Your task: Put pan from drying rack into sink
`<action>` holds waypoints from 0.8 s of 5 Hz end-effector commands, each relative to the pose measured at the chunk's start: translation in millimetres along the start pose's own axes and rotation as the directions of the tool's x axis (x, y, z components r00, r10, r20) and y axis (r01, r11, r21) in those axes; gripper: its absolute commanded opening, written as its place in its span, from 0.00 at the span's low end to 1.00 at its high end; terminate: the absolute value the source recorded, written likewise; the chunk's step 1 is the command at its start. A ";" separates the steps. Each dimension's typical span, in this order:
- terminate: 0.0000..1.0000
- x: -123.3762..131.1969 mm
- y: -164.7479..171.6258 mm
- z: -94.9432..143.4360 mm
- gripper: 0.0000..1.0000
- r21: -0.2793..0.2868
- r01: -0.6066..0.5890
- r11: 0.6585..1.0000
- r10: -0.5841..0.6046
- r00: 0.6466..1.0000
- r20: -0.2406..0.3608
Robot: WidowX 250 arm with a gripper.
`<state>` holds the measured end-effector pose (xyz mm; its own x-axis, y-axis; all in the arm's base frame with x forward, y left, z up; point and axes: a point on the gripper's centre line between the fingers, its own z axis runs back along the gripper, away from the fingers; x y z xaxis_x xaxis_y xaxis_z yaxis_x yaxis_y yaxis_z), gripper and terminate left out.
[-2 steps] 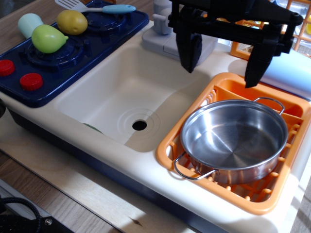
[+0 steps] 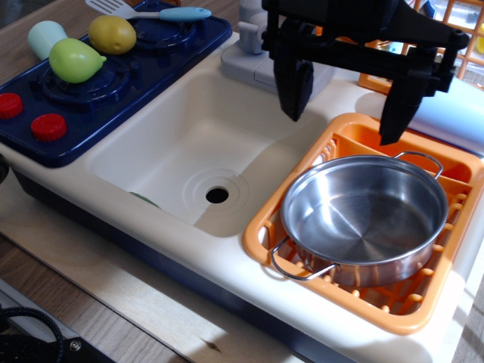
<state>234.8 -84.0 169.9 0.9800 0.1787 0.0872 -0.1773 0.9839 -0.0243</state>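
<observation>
The pan [image 2: 364,218] sits in the drying rack [image 2: 340,151], upright and level, its bowl bare and shiny. It fills most of the rack's main section. One wire loop handle points toward the front left corner of the rack, the other toward the back right. The rack stands directly right of the sink [image 2: 151,151], its left rim touching the sink's right edge.

The sink basin has a bit of something green showing at its front left; its round dark drain hole [image 2: 217,195] lies toward the front of the basin, on the side nearer the rack.

The gripper [image 2: 346,106] hangs above the back edge of the rack, clear of the pan and touching nothing. Its two black fingers [image 2: 293,83] are spread wide apart, nothing between them. One finger is over the sink's back right corner, the other over the rack's rear compartment.

Left of the sink is a dark blue stovetop [image 2: 181,57] with two red knobs [image 2: 47,126] at its front. On it rest a green pear [image 2: 74,60], a yellow-brown round fruit [image 2: 112,34] and a spatula [image 2: 162,12] with a light blue handle. A grey faucet base [image 2: 253,64] stands behind the sink, partly hidden by the gripper.
</observation>
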 end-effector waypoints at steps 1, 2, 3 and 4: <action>0.00 2.6 -24.7 16.0 1.00 -0.020 0.046 0.999 -0.045 0.998 0.041; 0.00 -3.0 -41.8 14.1 1.00 -0.024 0.052 0.998 -0.051 0.997 0.053; 0.00 -11.0 -60.3 5.7 1.00 -0.025 0.091 0.996 -0.089 0.994 0.055; 0.00 -16.8 -69.6 -1.9 1.00 -0.018 0.090 0.996 -0.089 0.995 0.036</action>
<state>223.7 -153.6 142.7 0.9920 0.0832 0.0946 -0.0788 0.9957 -0.0493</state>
